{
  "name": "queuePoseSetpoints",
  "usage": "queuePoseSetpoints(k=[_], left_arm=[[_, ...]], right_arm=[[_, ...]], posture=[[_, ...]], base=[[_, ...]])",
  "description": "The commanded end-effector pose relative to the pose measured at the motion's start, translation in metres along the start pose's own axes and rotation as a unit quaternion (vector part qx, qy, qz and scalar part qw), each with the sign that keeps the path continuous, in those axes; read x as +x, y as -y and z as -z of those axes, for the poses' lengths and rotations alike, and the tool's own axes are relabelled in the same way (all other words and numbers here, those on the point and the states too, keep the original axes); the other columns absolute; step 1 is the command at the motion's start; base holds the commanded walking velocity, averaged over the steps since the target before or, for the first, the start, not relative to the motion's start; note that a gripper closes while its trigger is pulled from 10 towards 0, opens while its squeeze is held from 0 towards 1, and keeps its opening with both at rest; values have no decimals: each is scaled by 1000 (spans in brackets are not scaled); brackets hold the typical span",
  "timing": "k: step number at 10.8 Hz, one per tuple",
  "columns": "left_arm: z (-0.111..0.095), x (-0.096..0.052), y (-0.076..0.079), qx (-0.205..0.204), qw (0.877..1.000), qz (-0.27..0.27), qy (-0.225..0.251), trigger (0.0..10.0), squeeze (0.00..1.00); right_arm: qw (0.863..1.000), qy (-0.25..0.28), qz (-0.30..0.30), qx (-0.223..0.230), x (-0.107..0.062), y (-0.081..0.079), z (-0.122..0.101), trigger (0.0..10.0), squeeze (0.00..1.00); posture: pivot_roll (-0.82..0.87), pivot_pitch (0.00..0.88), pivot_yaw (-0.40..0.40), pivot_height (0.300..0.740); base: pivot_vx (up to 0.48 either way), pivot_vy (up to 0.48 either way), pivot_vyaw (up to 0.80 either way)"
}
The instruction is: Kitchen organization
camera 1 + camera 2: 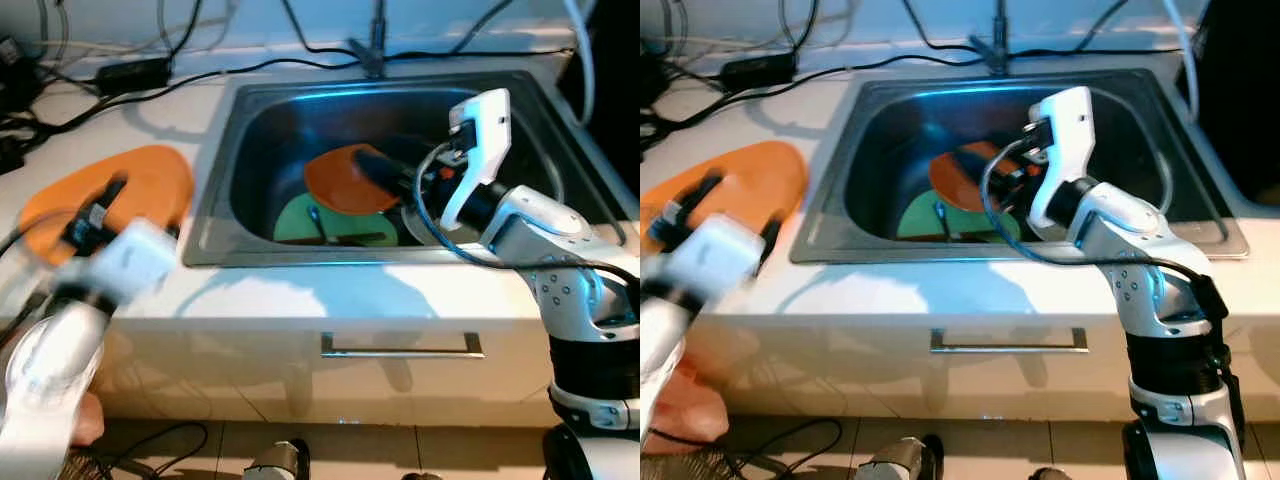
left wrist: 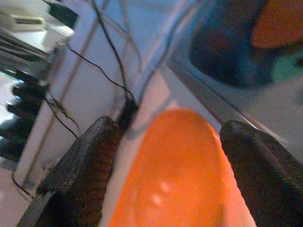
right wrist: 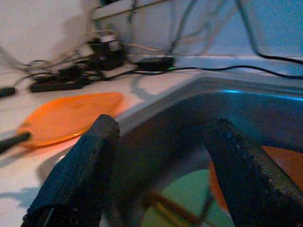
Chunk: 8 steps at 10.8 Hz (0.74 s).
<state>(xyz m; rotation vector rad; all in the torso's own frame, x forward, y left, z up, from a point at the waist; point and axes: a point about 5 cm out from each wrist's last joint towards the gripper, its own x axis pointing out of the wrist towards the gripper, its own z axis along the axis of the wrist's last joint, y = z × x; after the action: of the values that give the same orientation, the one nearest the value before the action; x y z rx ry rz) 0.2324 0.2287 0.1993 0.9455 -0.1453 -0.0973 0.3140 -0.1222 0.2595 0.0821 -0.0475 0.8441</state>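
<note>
Blurred in the foreground, the left arm is reaching over the white counter [image 1: 300, 290], and its left claw [image 2: 175, 175] is hovering above an orange plate [image 1: 120, 195] lying flat on the counter beside the sink [image 1: 215, 200]; its two black fingers [image 2: 90, 165] are standing spread apart with nothing between them, the plate showing in the gap below. Cables [image 1: 90, 100] and a black adapter [image 1: 135, 72] are lying on the counter beyond that claw, toward the wall. Over the sink, the right arm is extending into the basin, and the right claw [image 3: 161, 170] is hanging above the dishes inside with its fingers [image 3: 80, 175] parted and empty. Beneath and just ahead of this claw, a second orange plate [image 1: 335, 180] is resting tilted, overlapping a green plate [image 1: 300, 222]; a dark utensil [image 1: 330, 232] is lying across the green plate. A tap [image 1: 372, 45] is standing at the far rim of the sink. A metal drawer handle [image 1: 400, 350] is running along the cabinet front under the counter edge.
</note>
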Motion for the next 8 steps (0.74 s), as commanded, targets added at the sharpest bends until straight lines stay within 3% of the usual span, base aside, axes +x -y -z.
queuePoseSetpoints(k=[1, 5, 8], left_arm=[[0, -4, -5, 16, 1000, -1, 1, 10000, 0], [29, -19, -2, 52, 997, 13, -64, 10000, 0], [52, -2, -2, 73, 993, 23, -95, 10000, 0]], right_arm=[[999, -8, -35, 5, 0, -10, 2, 10000, 0], [994, -29, -107, 6, -5, -27, 9, 10000, 0], [993, -35, -113, -4, -5, -30, 12, 10000, 0]], posture=[[198, 189, 111, 740], [210, 186, 109, 740], [195, 175, 107, 740]], base=[[0, 0, 0], [0, 0, 0], [0, 0, 0]])
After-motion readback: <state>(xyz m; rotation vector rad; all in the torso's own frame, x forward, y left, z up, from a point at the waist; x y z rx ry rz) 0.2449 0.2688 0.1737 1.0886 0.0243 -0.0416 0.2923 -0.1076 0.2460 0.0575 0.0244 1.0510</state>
